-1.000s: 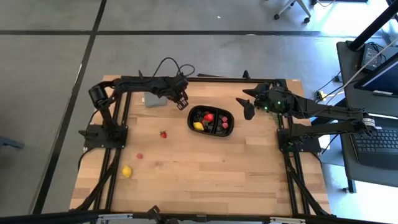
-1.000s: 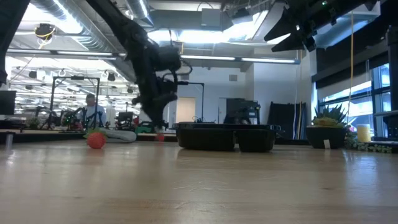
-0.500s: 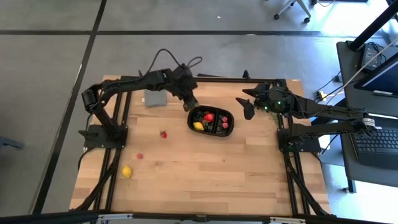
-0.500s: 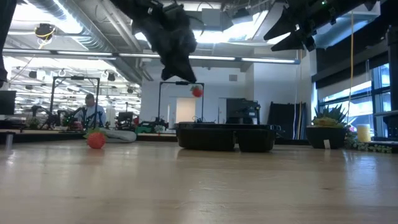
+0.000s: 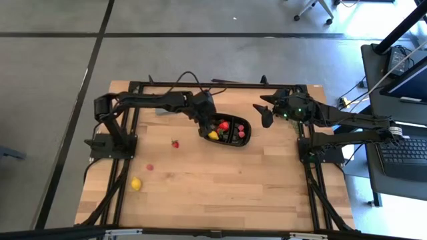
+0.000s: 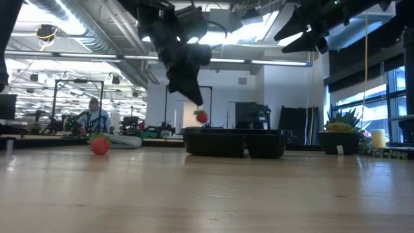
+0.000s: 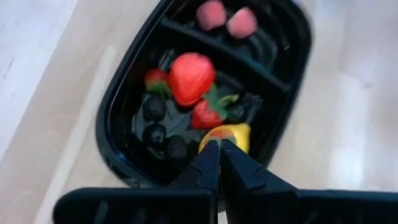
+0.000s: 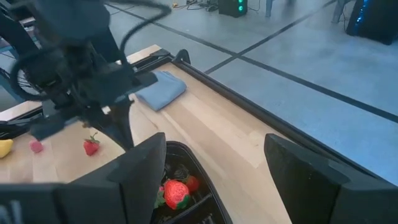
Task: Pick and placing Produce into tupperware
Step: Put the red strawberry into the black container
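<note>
Black tupperware [image 5: 227,131] lies mid-table; the left pincer [image 6: 199,107] hangs closed above it, pinching a strawberry [image 6: 202,117] for dropping in. The right pincer [image 5: 265,113] waits agape, empty.

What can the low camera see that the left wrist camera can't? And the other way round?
Only the low view shows a loose red piece lying on the table and a person far behind. Only the left wrist view looks inside the black tray: a big strawberry, two pink pieces, dark berries and a lemon. Both show the tray and the left hand above it, shut on a small strawberry.
</note>
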